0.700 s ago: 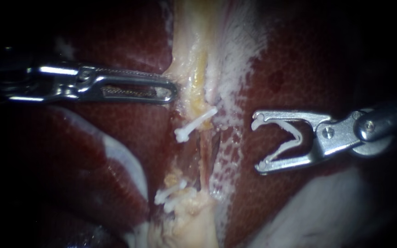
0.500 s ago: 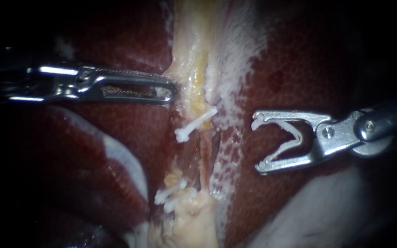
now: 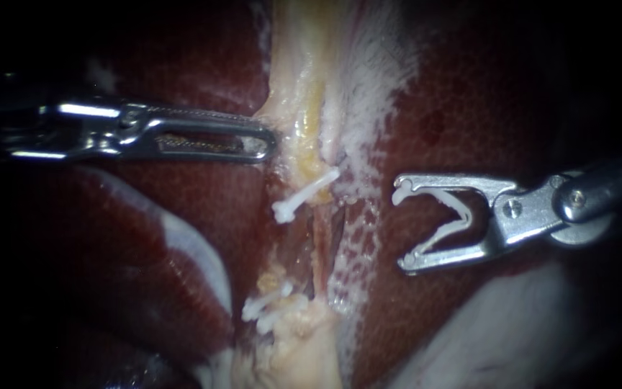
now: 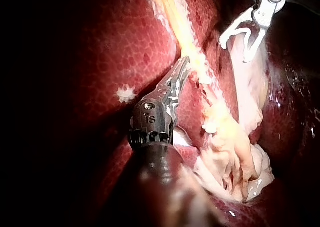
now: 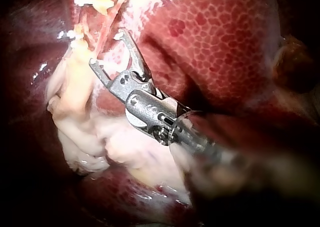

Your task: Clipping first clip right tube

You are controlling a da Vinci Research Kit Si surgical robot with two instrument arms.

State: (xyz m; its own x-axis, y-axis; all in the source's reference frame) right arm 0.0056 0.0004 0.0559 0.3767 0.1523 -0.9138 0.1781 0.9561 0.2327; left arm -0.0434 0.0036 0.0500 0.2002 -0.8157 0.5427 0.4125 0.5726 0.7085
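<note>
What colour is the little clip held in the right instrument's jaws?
White. The clip in my right instrument shows best in the endoscope view.

A: What surrounds the middle?
B: Dark red, mottled liver (image 3: 469, 108) on both sides.
A: And down the centre?
B: A pale yellow strip of fatty tissue (image 3: 304, 79), a white film (image 3: 376, 72) just beside it, ending in a cream lump (image 3: 304, 353).
A: Anything on it?
B: Closed white clips (image 3: 305, 194): one midway, two lower.
</note>
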